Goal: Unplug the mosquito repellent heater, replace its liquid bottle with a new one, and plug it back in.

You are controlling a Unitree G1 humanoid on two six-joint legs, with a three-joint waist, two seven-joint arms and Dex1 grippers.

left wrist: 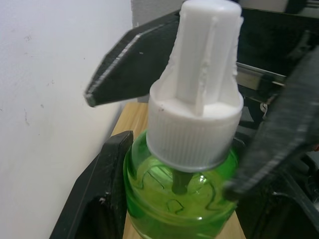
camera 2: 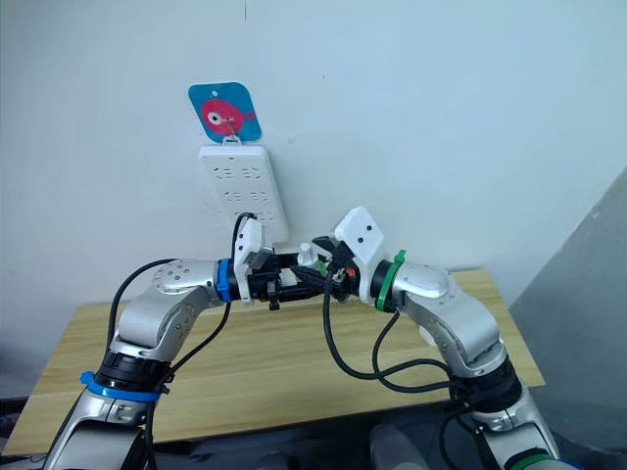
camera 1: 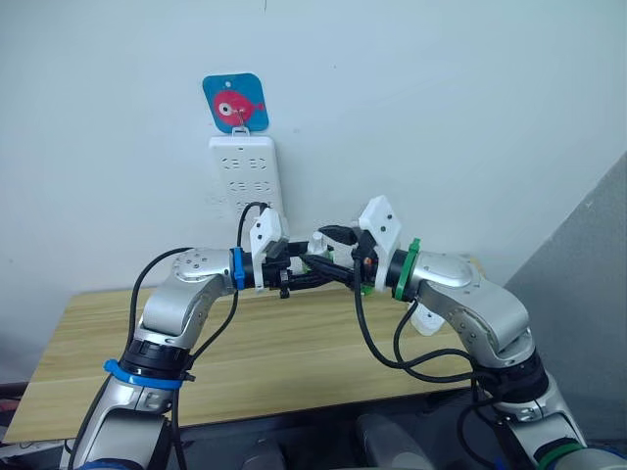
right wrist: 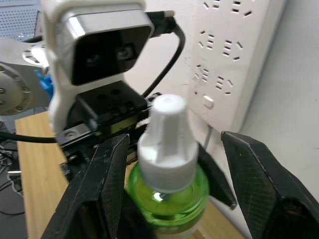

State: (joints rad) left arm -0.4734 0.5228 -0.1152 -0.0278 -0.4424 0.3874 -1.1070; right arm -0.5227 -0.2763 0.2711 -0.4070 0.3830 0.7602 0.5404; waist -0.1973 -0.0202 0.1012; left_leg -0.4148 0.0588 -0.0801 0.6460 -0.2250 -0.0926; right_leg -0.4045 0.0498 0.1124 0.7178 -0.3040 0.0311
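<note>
Gripping green bottle (left wrist: 184, 194), left end effector (left wrist: 169, 169)

A long white power strip (camera 1: 246, 176) hangs upright on the far pale wall (camera 1: 441, 98), beneath a blue square hook plate bearing a red fish (camera 1: 235, 102). Below stands a light wooden tabletop (camera 1: 284, 362), pushed against that wall.

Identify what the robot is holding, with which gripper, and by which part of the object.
The left gripper holds the green liquid bottle by its body, below the white cap. The right gripper is open around it.
</note>
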